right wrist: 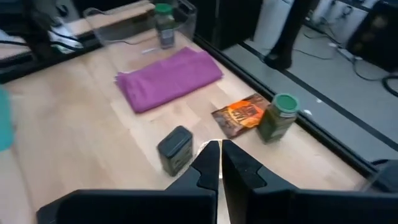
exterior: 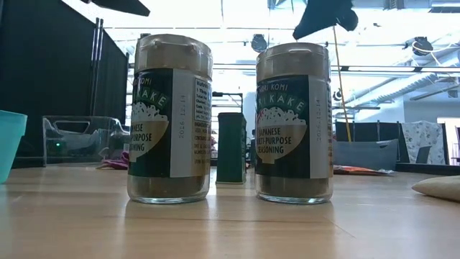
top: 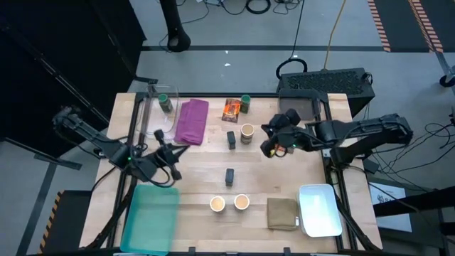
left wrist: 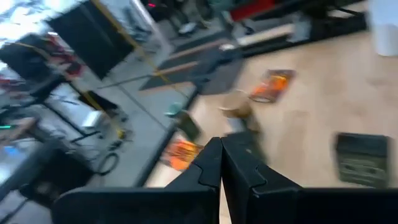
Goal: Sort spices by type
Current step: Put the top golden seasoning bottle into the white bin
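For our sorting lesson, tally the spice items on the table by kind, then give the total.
Green-lidded jars: 2
Orange packets: 2
Dark blocks: 2
Tan-topped jars: 3
Total: 9

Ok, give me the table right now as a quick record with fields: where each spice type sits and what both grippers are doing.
green-lidded jars: one in the clear bin, one beside an orange packet
dark blocks: one next to a cup, one mid-table
tan-topped cups: two at the near edge
purple cloth: flat, nothing on it
left gripper: shut, empty
right gripper: shut, empty
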`<state>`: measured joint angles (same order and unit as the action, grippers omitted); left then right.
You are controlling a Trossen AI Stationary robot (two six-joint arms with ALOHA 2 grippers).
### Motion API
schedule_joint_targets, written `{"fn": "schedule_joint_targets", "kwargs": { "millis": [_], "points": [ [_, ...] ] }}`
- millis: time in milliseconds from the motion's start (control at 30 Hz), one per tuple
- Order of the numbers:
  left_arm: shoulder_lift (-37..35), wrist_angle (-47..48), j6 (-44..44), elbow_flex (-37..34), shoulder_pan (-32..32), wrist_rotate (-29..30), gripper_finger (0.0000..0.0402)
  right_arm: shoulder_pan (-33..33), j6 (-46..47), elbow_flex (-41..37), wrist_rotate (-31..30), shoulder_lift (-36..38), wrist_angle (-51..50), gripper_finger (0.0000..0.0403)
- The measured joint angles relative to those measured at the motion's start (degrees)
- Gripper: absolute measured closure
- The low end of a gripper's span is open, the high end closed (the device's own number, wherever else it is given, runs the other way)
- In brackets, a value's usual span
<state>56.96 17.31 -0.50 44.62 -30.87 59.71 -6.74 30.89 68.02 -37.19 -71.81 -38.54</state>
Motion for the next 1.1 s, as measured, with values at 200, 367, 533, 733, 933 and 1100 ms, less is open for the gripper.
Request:
{"fn": "schedule_joint_targets", "kwargs": {
  "millis": [200, 367, 533, 733, 933, 1100],
  "points": [
    [-2.5, 7.45, 4.74, 0.0, 0.04, 2.46, 0.0391, 5.09, 1.36, 5.75, 5.77, -6.48, -4.16, 0.0403],
    [-2.6, 12.03, 8.72, 0.0, 0.04, 4.06, 0.0391, 9.82, 2.88, 6.61, 13.33, -11.96, -5.16, 0.0403],
    [-2.6, 14.37, 8.99, 0.0, 0.07, 3.76, 0.0391, 14.16, 2.02, 6.61, 15.1, -15.44, -5.11, 0.0403],
    [-2.61, 15.0, 9.03, 0.0, 0.09, 3.76, 0.0391, 16.59, 1.1, 6.63, 15.06, -17.14, -4.12, 0.0399],
    [-2.61, 15.3, 9.06, 0.0, 0.09, 3.67, 0.0391, 16.91, 4.16, 6.67, 15.26, -18.27, -1.79, 0.034],
    [-2.61, 15.33, 9.06, 0.0, 0.09, 3.55, 0.0391, 16.91, 6.52, 6.65, 18.08, -21.0, -1.76, 0.0246]
  ]
}}
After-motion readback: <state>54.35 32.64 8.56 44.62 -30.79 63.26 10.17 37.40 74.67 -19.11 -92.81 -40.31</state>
